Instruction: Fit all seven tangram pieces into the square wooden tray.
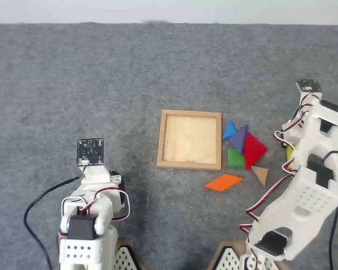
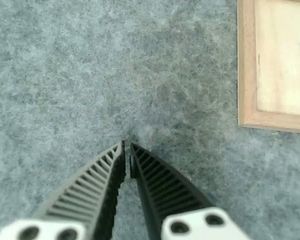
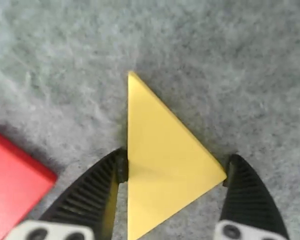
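The square wooden tray (image 1: 190, 163) lies at the table's middle with nothing in it; its corner (image 2: 247, 100) shows in the left wrist view. Right of the tray lie a blue triangle (image 1: 229, 130), a purple triangle (image 1: 239, 139), a red triangle (image 1: 254, 149), a green square (image 1: 235, 157), an orange parallelogram (image 1: 223, 181) and a tan triangle (image 1: 260, 175). A yellow triangle (image 3: 160, 165) lies flat on the carpet, with my right gripper (image 3: 175, 167) closed against two of its sides. My left gripper (image 2: 126, 146) is shut on nothing over bare carpet, left of the tray.
Grey carpet covers the whole table. The right arm (image 1: 304, 185) stands over the strip right of the pieces, and a sliver of the yellow triangle (image 1: 289, 152) shows beneath it. A corner of the red triangle (image 3: 15, 185) lies close beside the right gripper.
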